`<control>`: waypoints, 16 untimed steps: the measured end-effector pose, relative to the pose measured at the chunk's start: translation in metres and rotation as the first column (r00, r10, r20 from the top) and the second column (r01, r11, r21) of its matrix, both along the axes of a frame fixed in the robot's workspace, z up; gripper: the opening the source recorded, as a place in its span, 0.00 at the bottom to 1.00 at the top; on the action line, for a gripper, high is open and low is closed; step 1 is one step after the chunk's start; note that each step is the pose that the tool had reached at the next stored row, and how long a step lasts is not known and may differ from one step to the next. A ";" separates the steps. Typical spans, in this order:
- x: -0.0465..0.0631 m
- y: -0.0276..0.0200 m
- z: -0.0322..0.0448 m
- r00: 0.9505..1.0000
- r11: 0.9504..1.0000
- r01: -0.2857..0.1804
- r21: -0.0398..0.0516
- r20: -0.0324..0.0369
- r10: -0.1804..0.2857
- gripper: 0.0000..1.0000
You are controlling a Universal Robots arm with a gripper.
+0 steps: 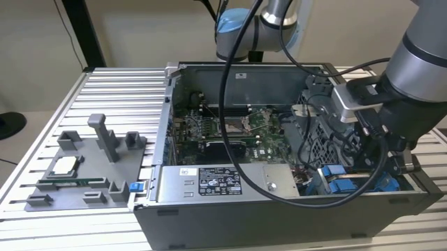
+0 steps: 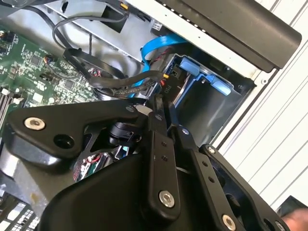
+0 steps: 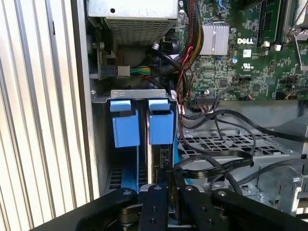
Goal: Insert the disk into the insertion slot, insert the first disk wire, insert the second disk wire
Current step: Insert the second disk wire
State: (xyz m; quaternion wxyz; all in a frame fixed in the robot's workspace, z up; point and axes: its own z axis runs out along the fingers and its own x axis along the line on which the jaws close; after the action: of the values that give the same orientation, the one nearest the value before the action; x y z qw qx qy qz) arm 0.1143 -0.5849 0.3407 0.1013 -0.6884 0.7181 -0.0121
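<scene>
The open computer case (image 1: 279,209) stands on a slatted table, and my arm (image 1: 409,99) reaches down into its corner on the exterior view's right. The disk (image 3: 161,126) sits upright in the insertion slot (image 3: 139,95), its blue carrier tab beside a second blue tab (image 3: 125,124). My gripper (image 3: 168,177) hangs right at the disk's near edge, fingers (image 3: 158,197) pressed close on the end of a flat black disk wire (image 3: 216,166). In the second wrist view the gripper (image 2: 162,103) pinches that wire (image 2: 122,85) by its black connector (image 2: 167,83), against the blue bay (image 2: 192,72).
A grey power supply box (image 1: 220,180) with a sticker lies along the case front beside the bay. The green motherboard (image 1: 231,130) and a perforated metal cage (image 3: 231,144) are crossed by loose black cables (image 3: 226,120). A grey fixture (image 1: 84,167) with parts rests on the table (image 1: 112,83).
</scene>
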 end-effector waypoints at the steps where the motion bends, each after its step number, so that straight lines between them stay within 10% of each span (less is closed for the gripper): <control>1: 0.000 -0.0001 -0.0002 1.000 1.000 0.000 0.000 0.000 0.000 0.00; 14: 0.000 -0.0002 -0.0079 1.000 1.000 0.000 0.005 0.000 0.000 0.00; 15: 0.000 -0.0002 -0.0078 1.000 1.000 0.000 0.008 0.000 0.000 1.00; 16: 0.000 -0.0003 -0.0062 1.000 1.000 0.000 0.010 0.000 0.000 1.00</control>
State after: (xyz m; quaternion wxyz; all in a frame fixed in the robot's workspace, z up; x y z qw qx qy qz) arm 0.1143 -0.5852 0.3345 0.1049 -0.6877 0.7183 -0.0083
